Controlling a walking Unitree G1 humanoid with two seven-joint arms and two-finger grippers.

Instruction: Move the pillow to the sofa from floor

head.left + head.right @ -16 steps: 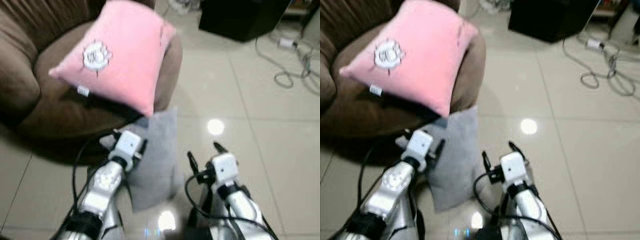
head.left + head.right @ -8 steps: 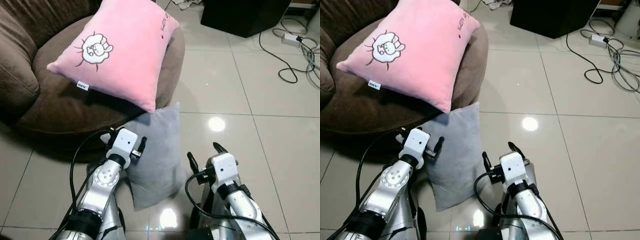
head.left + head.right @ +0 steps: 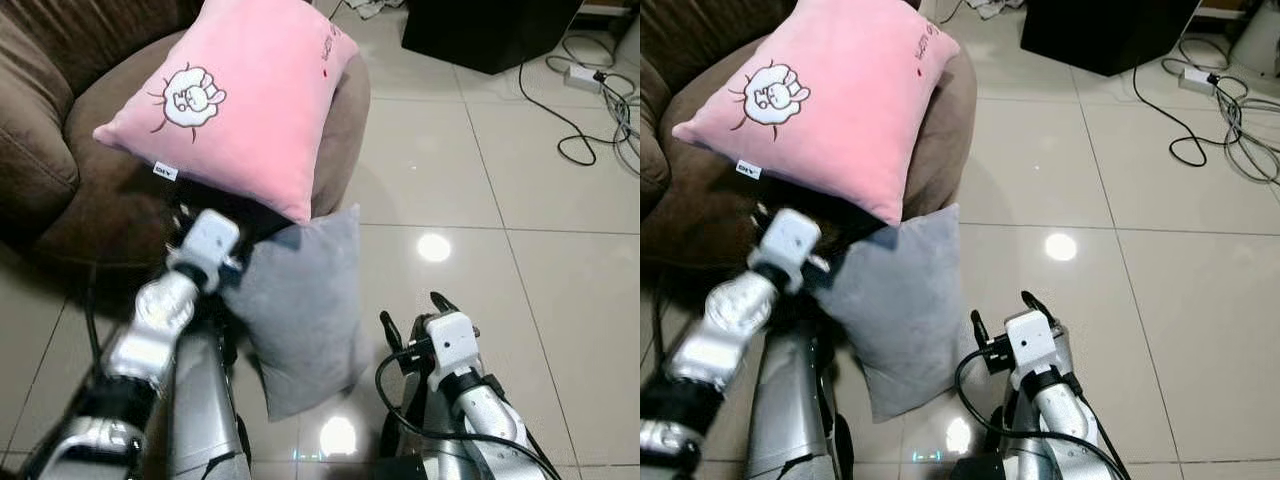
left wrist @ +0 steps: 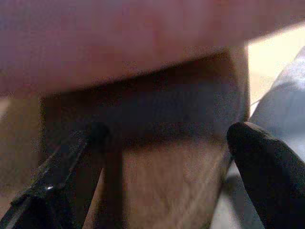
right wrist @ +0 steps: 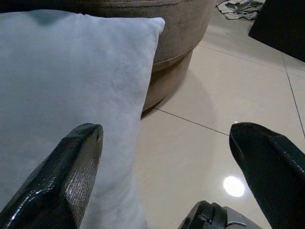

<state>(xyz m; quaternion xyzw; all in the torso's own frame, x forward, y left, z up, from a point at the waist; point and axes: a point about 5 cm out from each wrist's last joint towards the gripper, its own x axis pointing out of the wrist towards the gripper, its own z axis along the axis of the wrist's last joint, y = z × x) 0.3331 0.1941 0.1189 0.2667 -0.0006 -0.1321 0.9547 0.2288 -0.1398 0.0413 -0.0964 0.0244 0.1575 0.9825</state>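
Pillows: two, one pink pillow [image 3: 240, 100] on the sofa [image 3: 60, 150], one grey pillow [image 3: 300, 300] on the floor.
Left gripper [image 4: 167, 157]: fingers apart.
Right gripper [image 5: 167, 167]: fingers apart.

Bright overhead glare on tiles [image 3: 433, 247]; blurred left arm [image 3: 160, 320].

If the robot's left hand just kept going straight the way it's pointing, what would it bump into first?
Most likely the brown sofa front, just under the overhanging pink pillow; the left hand points there with the grey pillow beside it. Depth is unclear.
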